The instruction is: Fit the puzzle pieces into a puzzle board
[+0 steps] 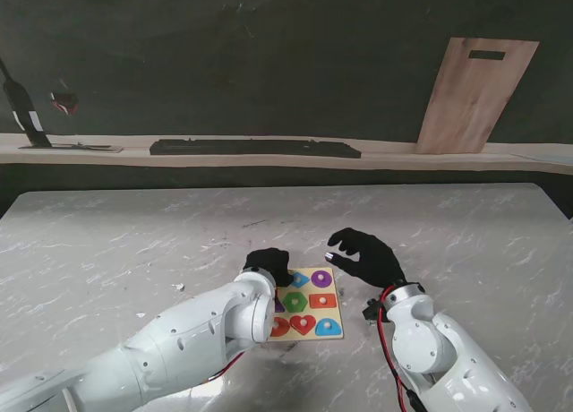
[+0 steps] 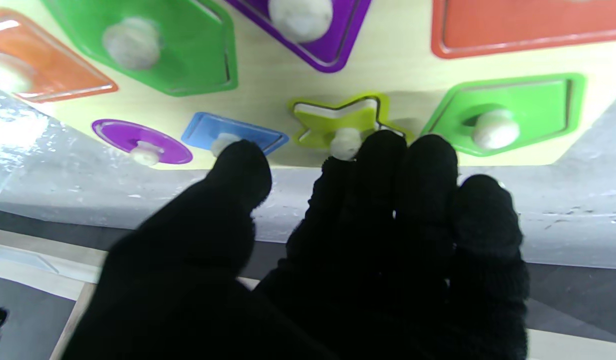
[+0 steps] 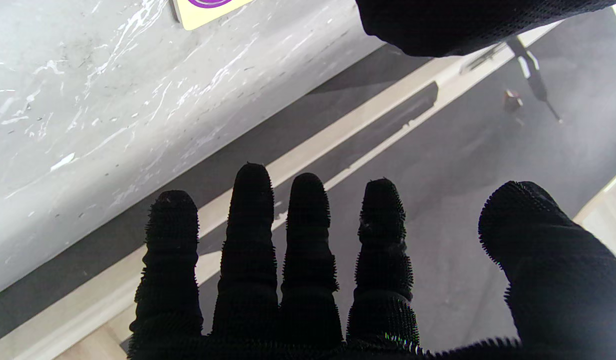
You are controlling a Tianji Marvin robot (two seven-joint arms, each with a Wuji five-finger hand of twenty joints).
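The wooden puzzle board (image 1: pixel 333 288) lies on the marble table close to me, with coloured knobbed pieces in it: a blue diamond (image 1: pixel 299 278), a purple circle (image 1: pixel 321 278) and a red heart (image 1: pixel 303 323). My left hand (image 1: pixel 269 264) covers the board's far left corner. In the left wrist view its fingertips (image 2: pixel 383 150) touch the white knob of a yellow-green star (image 2: pixel 338 120), which sits slightly askew in its recess. The thumb (image 2: pixel 240 167) stays apart by the blue diamond (image 2: pixel 247 134). My right hand (image 1: pixel 365 255) hovers just right of the board, fingers (image 3: pixel 308 225) spread, holding nothing.
A wooden cutting board (image 1: pixel 474 94) leans on the dark back wall. A long black bar (image 1: pixel 255 148) lies on the shelf behind the table, with a black stand (image 1: pixel 22 116) at the far left. A small white fleck (image 1: pixel 179 287) lies left of the board.
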